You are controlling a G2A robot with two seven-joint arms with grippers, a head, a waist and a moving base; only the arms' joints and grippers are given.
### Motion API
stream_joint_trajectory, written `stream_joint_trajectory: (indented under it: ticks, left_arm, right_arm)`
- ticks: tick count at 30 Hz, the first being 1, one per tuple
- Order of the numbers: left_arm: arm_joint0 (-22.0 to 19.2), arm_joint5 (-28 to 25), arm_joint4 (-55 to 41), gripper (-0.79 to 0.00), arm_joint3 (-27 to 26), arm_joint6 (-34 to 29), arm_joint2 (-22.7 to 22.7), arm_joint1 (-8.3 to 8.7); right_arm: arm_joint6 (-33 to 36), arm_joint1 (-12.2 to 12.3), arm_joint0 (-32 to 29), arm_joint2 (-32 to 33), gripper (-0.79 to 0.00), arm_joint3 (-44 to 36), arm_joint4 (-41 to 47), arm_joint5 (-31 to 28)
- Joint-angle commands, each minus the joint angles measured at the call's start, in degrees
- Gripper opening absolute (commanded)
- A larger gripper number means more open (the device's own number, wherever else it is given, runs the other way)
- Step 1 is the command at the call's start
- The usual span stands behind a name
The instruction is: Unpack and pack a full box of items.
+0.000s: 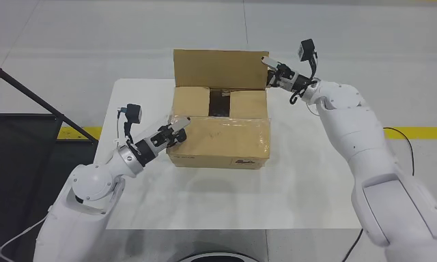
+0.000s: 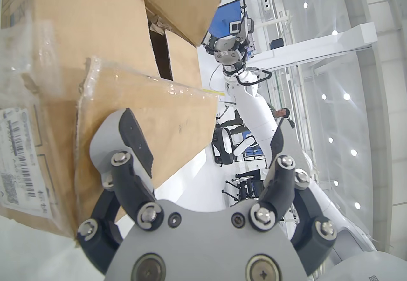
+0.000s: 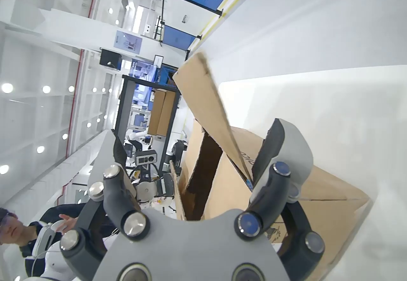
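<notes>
A brown cardboard box (image 1: 218, 142) stands mid-table. Its back flap (image 1: 218, 67) is upright, and the front flap (image 1: 222, 129), covered in clear tape, stands at the box's front edge. Two inner flaps leave a dark gap (image 1: 220, 102) between them. My left gripper (image 1: 179, 127) is open at the box's front left corner. In the left wrist view the front flap shows behind the left-hand finger of the left gripper (image 2: 203, 120). My right gripper (image 1: 270, 61) is open at the back flap's upper right corner, and the flap's (image 3: 203, 104) edge runs between its fingers (image 3: 276, 148).
The white table (image 1: 307, 187) has bare room to the right of and in front of the box. A black frame (image 1: 27, 125) stands off the table's left side. The floor behind carries a yellow line (image 1: 410, 132).
</notes>
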Motion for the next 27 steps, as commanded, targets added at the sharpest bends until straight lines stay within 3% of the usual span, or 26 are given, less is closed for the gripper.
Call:
stream_joint_trajectory:
  ticks: [1,11,27]
  left_arm:
    - [-0.1,0.0,0.0,0.000,0.1,-0.2,-0.1,0.01]
    - [-0.9,-0.1,0.5,0.000,0.6,-1.0,0.2,0.03]
    - [-2.2,0.5,2.2,0.000,1.0,-1.3,1.9,-0.07]
  right_arm:
    - [2.3,0.1,0.0,0.9,0.000,0.3,1.6,-1.1]
    - [10.3,1.3,-1.0,4.6,0.000,-0.2,6.2,-4.4]
    - [15.7,4.6,-7.1,8.1,0.000,-10.6,6.0,0.5]
